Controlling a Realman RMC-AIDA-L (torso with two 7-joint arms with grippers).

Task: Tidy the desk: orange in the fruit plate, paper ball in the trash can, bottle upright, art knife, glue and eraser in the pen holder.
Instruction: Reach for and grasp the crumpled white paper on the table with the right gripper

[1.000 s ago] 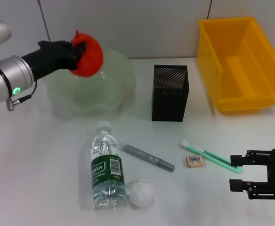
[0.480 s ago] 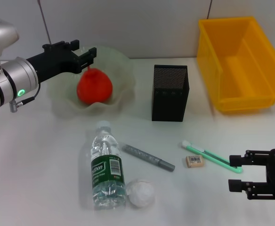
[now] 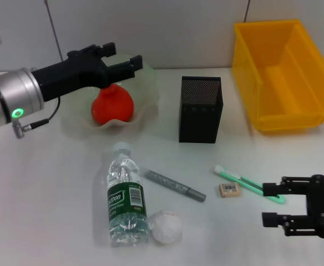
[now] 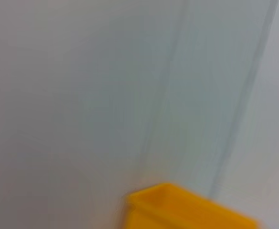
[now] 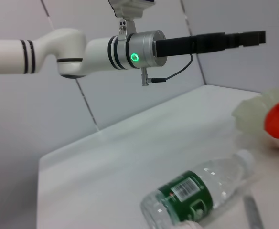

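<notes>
The orange (image 3: 112,105) sits in the plate (image 3: 145,83), so that job looks done. The left pincer (image 3: 122,65) hangs just above it, fingers spread and empty. The right pincer (image 3: 273,205) waits open near the eraser (image 3: 229,189), probably its pick.

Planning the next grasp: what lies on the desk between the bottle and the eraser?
In the head view, a grey pen-like stick lies slantwise between the bottle and the eraser.
</notes>
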